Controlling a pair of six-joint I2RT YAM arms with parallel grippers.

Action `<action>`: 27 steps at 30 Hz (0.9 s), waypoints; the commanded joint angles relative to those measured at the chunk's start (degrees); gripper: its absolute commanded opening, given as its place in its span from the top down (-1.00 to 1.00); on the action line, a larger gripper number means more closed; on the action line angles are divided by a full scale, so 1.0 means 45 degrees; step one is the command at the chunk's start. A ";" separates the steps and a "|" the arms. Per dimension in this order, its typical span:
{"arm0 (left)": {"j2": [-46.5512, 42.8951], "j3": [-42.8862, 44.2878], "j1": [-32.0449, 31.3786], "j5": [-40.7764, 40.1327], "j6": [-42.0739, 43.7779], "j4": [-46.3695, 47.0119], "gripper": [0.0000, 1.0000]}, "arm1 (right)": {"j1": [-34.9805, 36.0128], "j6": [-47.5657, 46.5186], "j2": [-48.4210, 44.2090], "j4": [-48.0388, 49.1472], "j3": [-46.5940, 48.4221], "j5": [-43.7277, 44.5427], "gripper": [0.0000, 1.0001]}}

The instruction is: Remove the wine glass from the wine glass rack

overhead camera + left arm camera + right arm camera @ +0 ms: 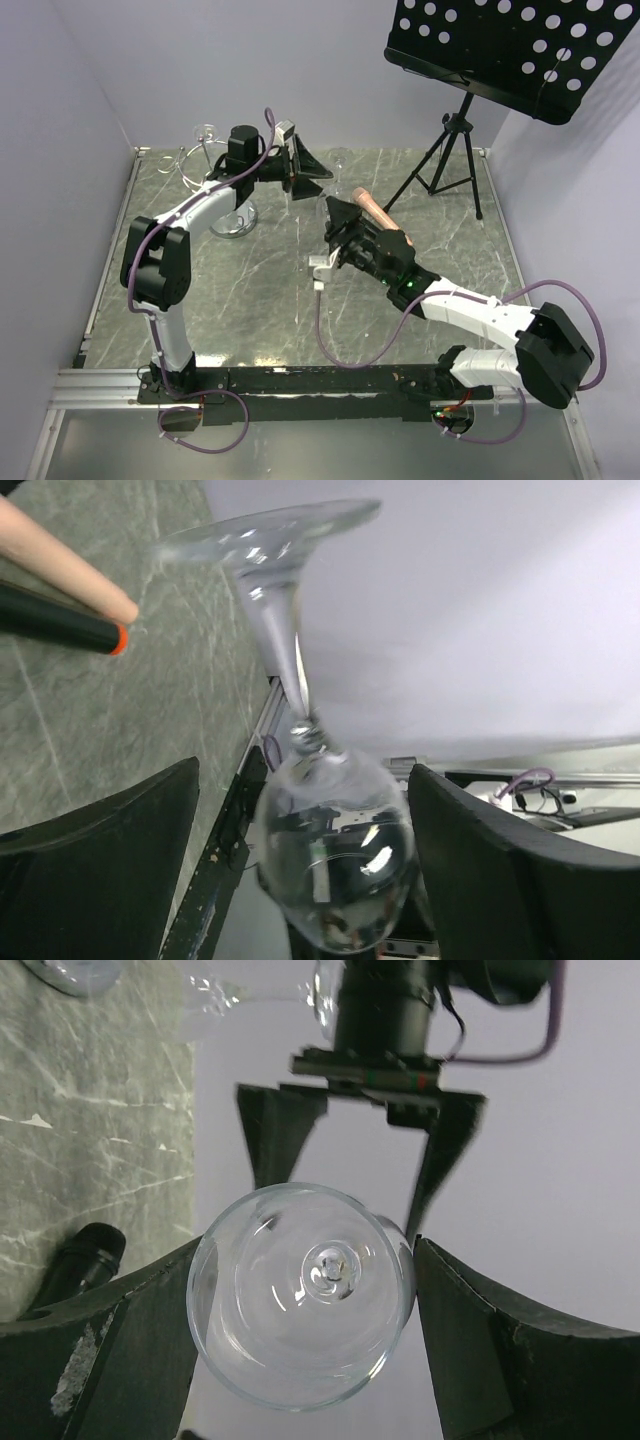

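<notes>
The wine glass hangs in the air between both grippers; in the top view it barely shows. Its bowl lies beyond the fingers of my left gripper, which stands open with a gap on either side of the stem. The stem runs towards that camera to the foot. In the right wrist view the round bowl fills my right gripper, touching both fingers. Behind it the left gripper's fingers are spread. The chrome wine glass rack stands at the back left, behind the left arm.
A black music stand on a tripod fills the back right corner. A pink rod and a black rod with an orange tip sit beside the right gripper. More clear glass shows near the rack. Walls close in the left and back.
</notes>
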 commanded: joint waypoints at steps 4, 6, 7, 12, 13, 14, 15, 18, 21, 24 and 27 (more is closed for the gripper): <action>-0.0611 -0.0287 0.0276 -0.0737 0.0422 -0.0595 -0.79 | -0.0149 0.2629 -0.0503 -0.1270 0.2040 0.1536 -0.07; -0.0748 -0.0055 0.0296 -0.0854 0.0714 -0.0867 -0.79 | -0.0208 0.3506 -0.0464 -0.2069 0.2605 0.1847 -0.06; -0.0806 0.0121 0.0296 -0.0913 0.0928 -0.0965 -0.79 | -0.0285 0.4033 -0.0502 -0.2557 0.2879 0.1985 -0.05; -0.1216 0.0883 0.0296 -0.1596 0.2100 -0.1648 -0.80 | -0.0851 0.7470 -0.0386 -0.5584 0.4812 0.2104 -0.05; -0.1275 0.1000 0.0296 -0.1771 0.2315 -0.1785 -0.80 | -0.0949 0.8095 -0.0385 -0.6092 0.5124 0.2026 -0.04; -0.1334 0.1118 0.0296 -0.1928 0.2511 -0.1902 -0.80 | -0.1047 0.8681 -0.0347 -0.6445 0.5340 0.1890 -0.04; -0.1392 0.1196 0.0296 -0.2006 0.2667 -0.1923 -0.80 | -0.1087 0.9170 -0.0308 -0.6835 0.5574 0.1831 -0.04; -0.1510 0.1392 0.0296 -0.2105 0.2941 -0.1903 -0.80 | -0.1437 1.0985 -0.0190 -0.8280 0.6200 0.1617 -0.04; -0.1646 0.1665 0.0315 -0.2377 0.3545 -0.2215 -0.81 | -0.1828 1.2666 -0.0248 -0.9083 0.6339 0.1070 -0.04; -0.1802 0.1919 0.0335 -0.2748 0.4287 -0.2895 -0.81 | -0.2219 1.3800 -0.0424 -0.9650 0.6339 0.0289 -0.04; -0.2017 0.2095 0.0393 -0.3003 0.5088 -0.3444 -0.81 | -0.2706 1.4680 -0.0619 -1.0002 0.6241 -0.0219 -0.04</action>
